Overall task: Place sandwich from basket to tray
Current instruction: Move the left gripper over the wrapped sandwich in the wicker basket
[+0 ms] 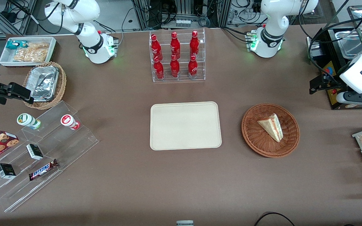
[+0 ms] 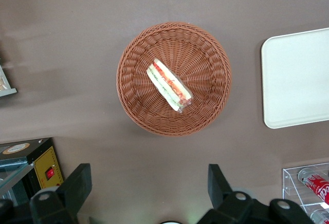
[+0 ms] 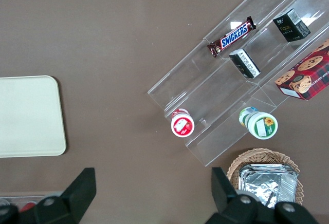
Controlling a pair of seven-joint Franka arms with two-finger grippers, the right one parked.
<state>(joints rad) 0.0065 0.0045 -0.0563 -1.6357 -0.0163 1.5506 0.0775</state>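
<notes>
While gripper [image 2: 146, 193] hovers spread | sandwich [image 2: 169, 85] below, in basket [image 2: 205, 54]

basket [image 1: 270, 130]: woven wicker | tray [image 1: 185, 125]: smooth matt | table [image 1: 181, 188]: matt

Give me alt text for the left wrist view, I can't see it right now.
A sandwich wedge lies in the middle of a round reddish-brown basket on the brown table, untouched. The open gripper hangs above the table beside the basket, holding nothing. The cream tray lies empty beside the basket.
</notes>
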